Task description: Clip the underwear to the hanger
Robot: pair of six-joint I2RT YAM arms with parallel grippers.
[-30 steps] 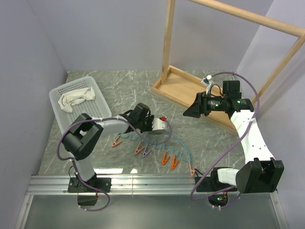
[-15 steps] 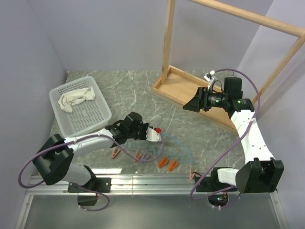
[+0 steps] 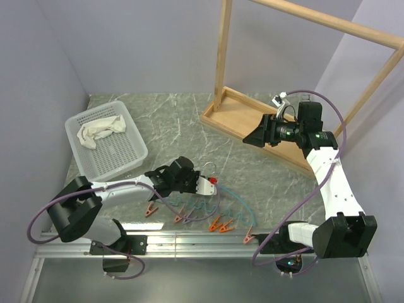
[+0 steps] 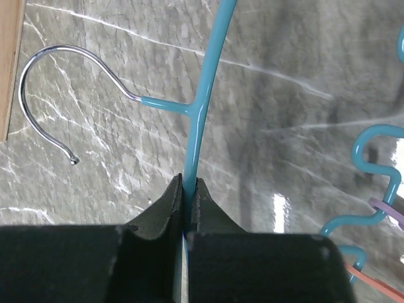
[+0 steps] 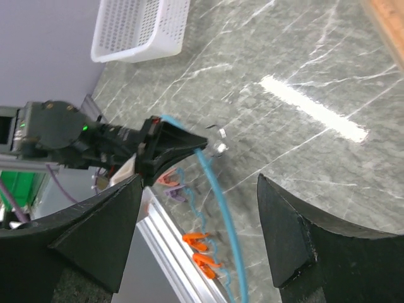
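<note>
Left gripper (image 4: 189, 189): you have its two black padded jaws pinched shut on the thin teal-blue arched wire hanger (image 4: 197, 108), gripping the arch just below the junction where the curved bright-metal hook (image 4: 63, 47) branches off. Holding it near that junction probably gives you control of the whole frame, since the wire is slender and would likely swing if held at one end. From the grip the arch runs out over the grey veined stone-look tabletop (image 3: 183, 126); its wavy lower rail carries small orange-red clips (image 3: 218, 223) lying splayed towards the near edge, with a purple one among them. Right gripper (image 5: 199, 183): its broad black fingers stand wide apart and hold nothing, raised above the table and pointing mostly level to the left across it, seemingly in wait. Well apart, at far left, the white creased cloth underwear (image 3: 100, 130) lies bunched in the white perforated plastic basket (image 3: 117, 151), not yet brought to the clips. Behind the right arm rises the pale wooden rack frame (image 3: 222, 57), which the hanger does not touch.
</note>
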